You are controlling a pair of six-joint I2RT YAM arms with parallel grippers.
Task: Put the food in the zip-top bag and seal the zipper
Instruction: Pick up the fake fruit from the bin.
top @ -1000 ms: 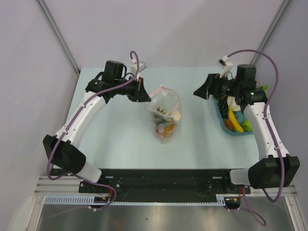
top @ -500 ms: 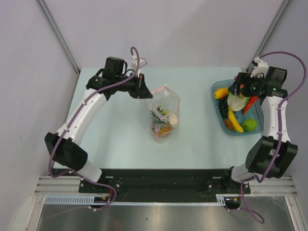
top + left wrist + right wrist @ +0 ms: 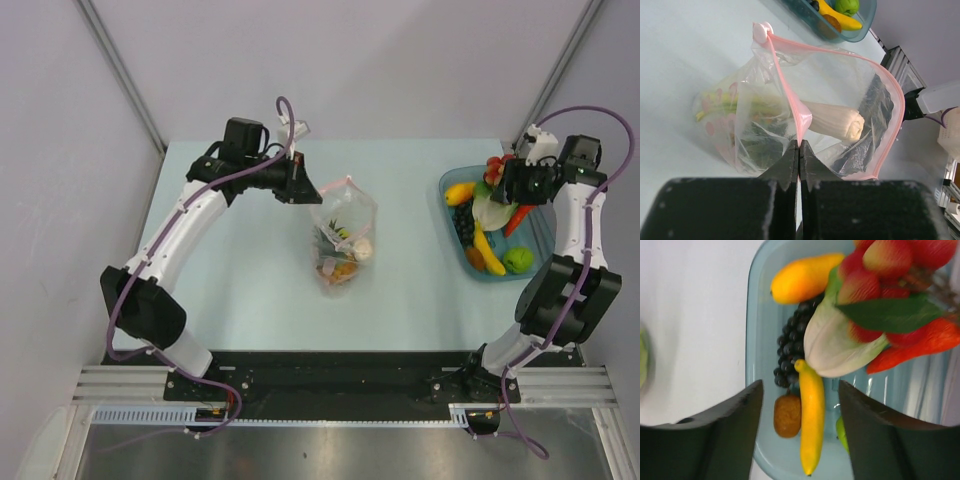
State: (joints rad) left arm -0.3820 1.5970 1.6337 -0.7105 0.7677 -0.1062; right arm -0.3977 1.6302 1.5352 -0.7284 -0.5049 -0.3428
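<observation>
Left fingers point(image 3: 788, 167) pinch the clear plastic bag point(image 3: 755, 145) by its pink-red zipper strip point(image 3: 790, 95); right fingers point(image 3: 730, 435) wide, empty, over teal bowl point(image 3: 753, 340).

I had bright, even light, shadows faint; the clear crinkly zip-top bag point(image 3: 760, 130) glinted mildly; the red toy strawberries point(image 3: 885, 257) looked smeared in my right wrist view.

Top edge cuts strawberries point(image 3: 887, 257); bag point(image 3: 755, 145) contents indistinct through plastic.
</observation>
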